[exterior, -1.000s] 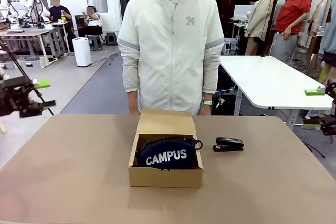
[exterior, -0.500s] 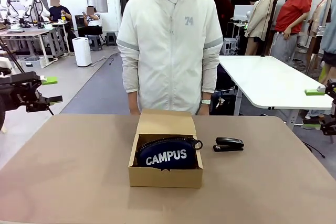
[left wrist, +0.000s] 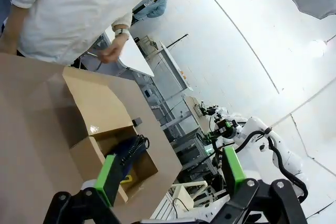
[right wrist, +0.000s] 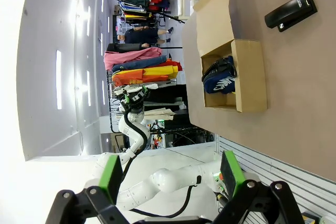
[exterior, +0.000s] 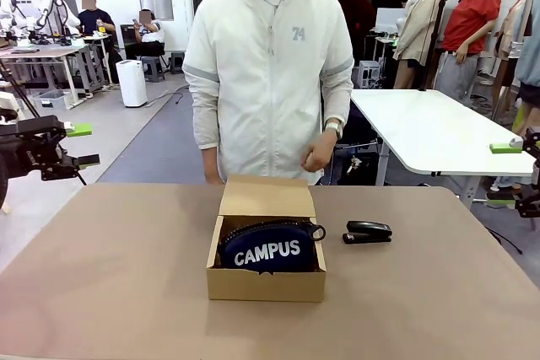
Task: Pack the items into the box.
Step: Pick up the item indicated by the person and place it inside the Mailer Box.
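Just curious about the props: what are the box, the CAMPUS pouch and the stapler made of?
Box: matte brown cardboard, creased flap lid. Pouch: seemingly soft navy fabric, rounded, zippered, printed white letters. Stapler: black with slight sheen, probably plastic or painted metal.

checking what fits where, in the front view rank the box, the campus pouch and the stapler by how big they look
1. box, largest
2. pouch, lying inside the box, lower part hidden
3. stapler, clearly smallest, on the table beside the box
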You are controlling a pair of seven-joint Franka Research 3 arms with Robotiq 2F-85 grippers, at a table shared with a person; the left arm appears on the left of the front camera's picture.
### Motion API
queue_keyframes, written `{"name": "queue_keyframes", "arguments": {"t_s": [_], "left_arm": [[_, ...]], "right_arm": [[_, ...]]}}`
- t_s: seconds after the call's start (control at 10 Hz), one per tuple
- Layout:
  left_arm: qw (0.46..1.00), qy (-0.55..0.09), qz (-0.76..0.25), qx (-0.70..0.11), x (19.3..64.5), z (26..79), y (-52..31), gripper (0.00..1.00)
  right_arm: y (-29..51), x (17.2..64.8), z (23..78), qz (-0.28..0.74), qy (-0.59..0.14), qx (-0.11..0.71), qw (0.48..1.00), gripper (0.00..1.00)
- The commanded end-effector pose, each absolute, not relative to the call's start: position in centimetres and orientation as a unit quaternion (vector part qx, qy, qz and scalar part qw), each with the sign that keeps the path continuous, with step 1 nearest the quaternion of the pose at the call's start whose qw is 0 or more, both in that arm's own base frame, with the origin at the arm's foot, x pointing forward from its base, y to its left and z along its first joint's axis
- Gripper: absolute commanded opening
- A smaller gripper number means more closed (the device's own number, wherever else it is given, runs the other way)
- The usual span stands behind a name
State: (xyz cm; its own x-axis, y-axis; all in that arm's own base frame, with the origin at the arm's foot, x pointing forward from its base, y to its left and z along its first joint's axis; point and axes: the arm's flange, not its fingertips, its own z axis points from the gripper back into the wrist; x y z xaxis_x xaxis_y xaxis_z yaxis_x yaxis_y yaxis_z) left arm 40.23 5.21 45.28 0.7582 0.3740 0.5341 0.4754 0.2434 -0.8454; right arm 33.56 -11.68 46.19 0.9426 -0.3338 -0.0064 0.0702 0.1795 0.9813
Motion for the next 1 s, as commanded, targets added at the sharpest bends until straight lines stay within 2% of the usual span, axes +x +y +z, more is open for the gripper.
{"name": "queue_keyframes", "arguments": {"t_s": [0.0,0.9], "left_arm": [[0.706,-0.346,-0.045,-0.616,39.89,45.26,5.54,1.0],[0.706,-0.346,-0.045,-0.616,39.89,45.26,5.54,1.0]], "right_arm": [[-11.9,33.57,46.62,-0.129,-0.101,0.627,0.762,1.0],[-11.9,33.57,46.62,-0.129,-0.101,0.627,0.762,1.0]]}}
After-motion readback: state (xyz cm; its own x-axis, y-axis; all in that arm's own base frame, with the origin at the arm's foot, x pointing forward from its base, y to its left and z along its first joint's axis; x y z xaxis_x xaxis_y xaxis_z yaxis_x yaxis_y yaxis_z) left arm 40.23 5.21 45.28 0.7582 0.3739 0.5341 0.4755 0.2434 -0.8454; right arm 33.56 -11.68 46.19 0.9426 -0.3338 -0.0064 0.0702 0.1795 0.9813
